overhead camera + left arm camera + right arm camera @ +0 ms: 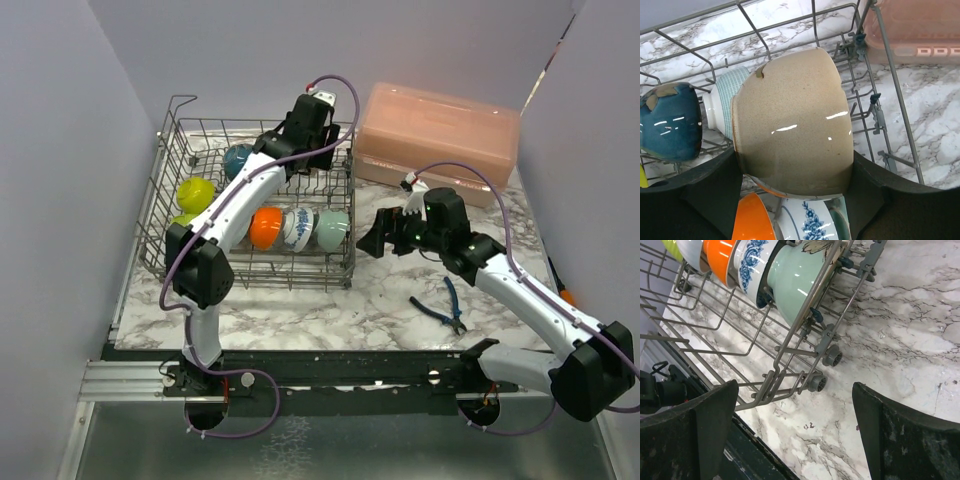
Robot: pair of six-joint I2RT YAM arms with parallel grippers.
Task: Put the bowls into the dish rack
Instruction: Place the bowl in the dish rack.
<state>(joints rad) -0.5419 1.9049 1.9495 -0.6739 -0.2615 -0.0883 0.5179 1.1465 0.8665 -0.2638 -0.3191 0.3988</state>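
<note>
The left gripper pinches a beige bowl by its sides, tilted over the rack. To the gripper's left stand a checked bowl and a dark blue bowl. Beneath it are an orange bowl and a patterned bowl. The right gripper is spread wide and empty above the counter. The rack's wheeled corner and a teal bowl are just ahead of it.

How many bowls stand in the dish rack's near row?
5: lime bowl, white bowl, orange bowl, blue-patterned bowl, then pale teal bowl at the right end. The left arm may hide others.
</note>
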